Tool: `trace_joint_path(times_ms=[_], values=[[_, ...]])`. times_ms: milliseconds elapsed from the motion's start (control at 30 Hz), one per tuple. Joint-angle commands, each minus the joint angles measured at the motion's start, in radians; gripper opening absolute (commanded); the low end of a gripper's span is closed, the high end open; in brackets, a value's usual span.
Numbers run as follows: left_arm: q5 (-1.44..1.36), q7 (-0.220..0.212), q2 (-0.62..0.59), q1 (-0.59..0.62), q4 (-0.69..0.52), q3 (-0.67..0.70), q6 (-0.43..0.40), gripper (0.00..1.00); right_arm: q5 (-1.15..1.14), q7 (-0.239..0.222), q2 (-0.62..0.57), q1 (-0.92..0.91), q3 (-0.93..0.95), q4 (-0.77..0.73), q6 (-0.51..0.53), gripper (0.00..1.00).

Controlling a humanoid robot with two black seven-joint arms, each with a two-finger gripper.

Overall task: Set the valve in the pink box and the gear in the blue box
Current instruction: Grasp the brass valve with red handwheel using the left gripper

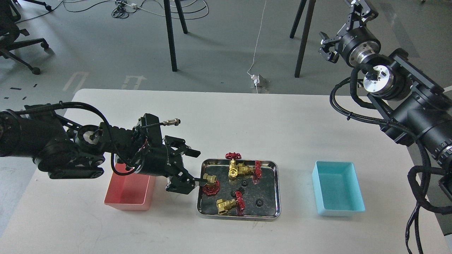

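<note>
Several brass valves with red handwheels lie in a steel tray (276, 187) at the table's middle: one at the left (210, 183), one at the front (229, 205), and a pair at the back (243, 168). Three small black gears lie among them, one in the middle (237, 192), one behind it (243, 182) and one at the front right (259, 202). The pink box (127, 194) stands left of the tray, its back part hidden by my left arm. The blue box (337, 192) stands to the right and is empty. My left gripper (195, 167) is open at the tray's left edge, its lower finger right by the left valve. My right gripper (340, 24) is open, high beyond the table's far right.
My right arm (406, 102) hangs over the table's right edge. Black stand legs (303, 38) and cables are on the floor behind the table. Bare tabletop (226, 120) lies behind the tray and in front of it.
</note>
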State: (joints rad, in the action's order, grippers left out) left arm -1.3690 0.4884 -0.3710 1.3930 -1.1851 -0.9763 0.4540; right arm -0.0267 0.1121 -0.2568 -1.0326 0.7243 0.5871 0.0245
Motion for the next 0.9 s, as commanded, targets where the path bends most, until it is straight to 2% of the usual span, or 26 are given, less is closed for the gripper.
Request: trace_joint_path(times_ms=[0,133,300,433,867], values=[[0.001,0.0,0.024,-0.044,0.055,0.019,0.009,0.94,-0.001,0.0,-0.005,-0.001,-0.002,0.0,0.0,0.99],[0.001,0.0,0.07,-0.09,0.085,0.057,0.011,0.91,0.001,0.0,-0.009,0.002,-0.002,0.004,0.0,0.99],[-0.001,0.0,0.115,-0.153,0.188,0.062,0.012,0.88,0.001,0.0,-0.012,0.011,-0.003,0.007,0.0,0.99],[-0.001,0.0,0.129,-0.166,0.199,0.061,0.012,0.86,0.001,0.0,-0.012,0.014,-0.003,0.008,0.0,0.99],[-0.019,0.0,0.161,-0.216,0.282,0.05,0.012,0.63,0.001,0.0,-0.012,0.025,-0.003,0.01,0.0,0.99]])
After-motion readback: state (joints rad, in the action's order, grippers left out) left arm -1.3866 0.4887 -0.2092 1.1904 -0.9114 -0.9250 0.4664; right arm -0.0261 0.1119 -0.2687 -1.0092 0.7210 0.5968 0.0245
